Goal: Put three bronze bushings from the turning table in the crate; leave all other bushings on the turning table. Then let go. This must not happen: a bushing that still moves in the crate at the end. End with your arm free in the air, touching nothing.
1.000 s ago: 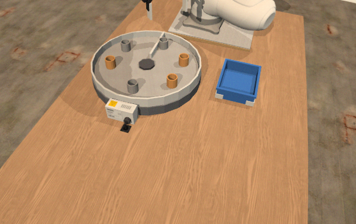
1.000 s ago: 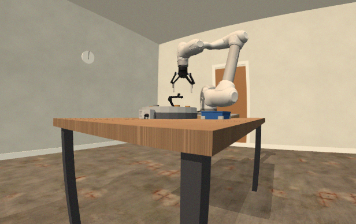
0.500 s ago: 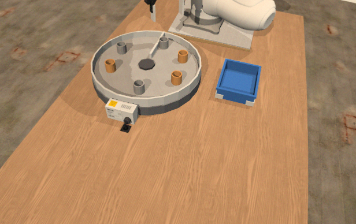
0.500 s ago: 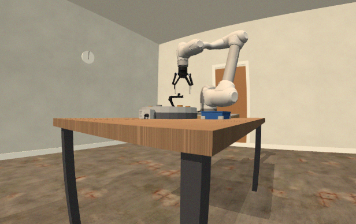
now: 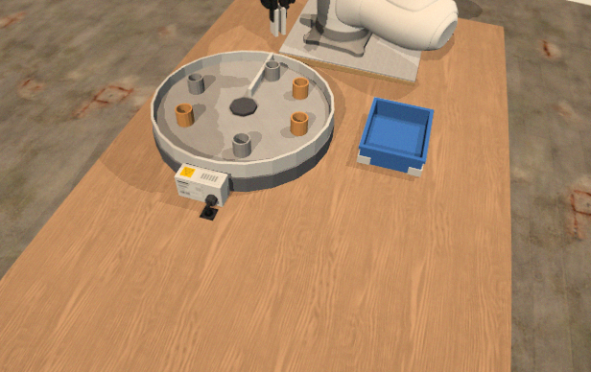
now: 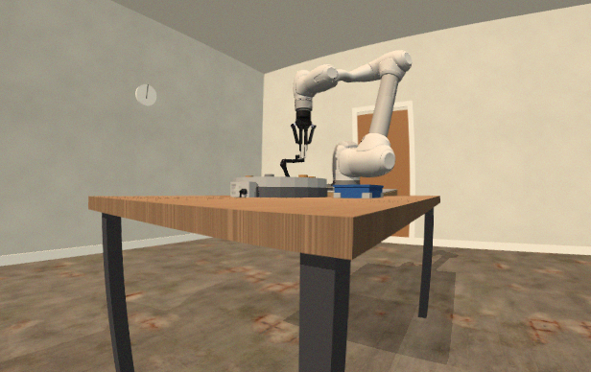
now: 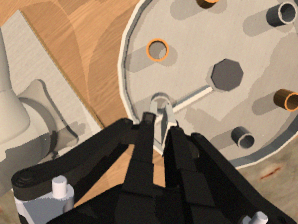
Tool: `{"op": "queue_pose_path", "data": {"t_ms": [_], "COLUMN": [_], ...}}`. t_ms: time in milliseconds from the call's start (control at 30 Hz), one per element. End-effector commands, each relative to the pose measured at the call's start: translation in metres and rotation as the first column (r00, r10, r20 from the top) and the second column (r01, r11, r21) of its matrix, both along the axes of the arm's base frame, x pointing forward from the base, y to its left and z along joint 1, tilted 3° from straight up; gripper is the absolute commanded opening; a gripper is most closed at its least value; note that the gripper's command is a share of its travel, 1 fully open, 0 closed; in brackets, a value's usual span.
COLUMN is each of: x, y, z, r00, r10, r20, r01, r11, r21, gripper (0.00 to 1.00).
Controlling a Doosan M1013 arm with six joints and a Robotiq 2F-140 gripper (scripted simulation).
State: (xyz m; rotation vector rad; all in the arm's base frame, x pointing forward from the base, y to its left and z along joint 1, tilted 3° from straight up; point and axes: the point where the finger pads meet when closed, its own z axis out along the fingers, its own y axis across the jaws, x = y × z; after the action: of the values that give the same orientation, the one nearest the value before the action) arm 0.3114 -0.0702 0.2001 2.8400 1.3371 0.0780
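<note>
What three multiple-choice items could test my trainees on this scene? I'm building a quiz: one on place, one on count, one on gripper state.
1. Where is the blue crate?
A. On the turning table
B. On the wooden table beside the turning table
C. On the floor

2. How many bronze bushings are on the turning table?
A. Two
B. Three
C. Five

3. The gripper is:
A. Wide open
B. Shut, empty
C. Holding a bushing

Key: 1 B, it sits apart from the rim; 2 B, three orange, e.g., with three grey; 3 B, fingers together, nothing between.
</note>
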Motion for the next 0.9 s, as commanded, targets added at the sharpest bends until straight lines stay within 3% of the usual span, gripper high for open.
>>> {"op": "queue_pose_path", "data": {"t_ms": [0,867], "x": [0.0,0.0], "y": [0.0,0.0], "z": [0.0,0.0], "r00": [1.0,1.0], "r10": [0.0,0.0], "r20": [0.0,0.0], "r01": [0.0,0.0], "r11": [1.0,1.0], "r21": [0.0,0.0], "gripper": [0.07,0.1]}}
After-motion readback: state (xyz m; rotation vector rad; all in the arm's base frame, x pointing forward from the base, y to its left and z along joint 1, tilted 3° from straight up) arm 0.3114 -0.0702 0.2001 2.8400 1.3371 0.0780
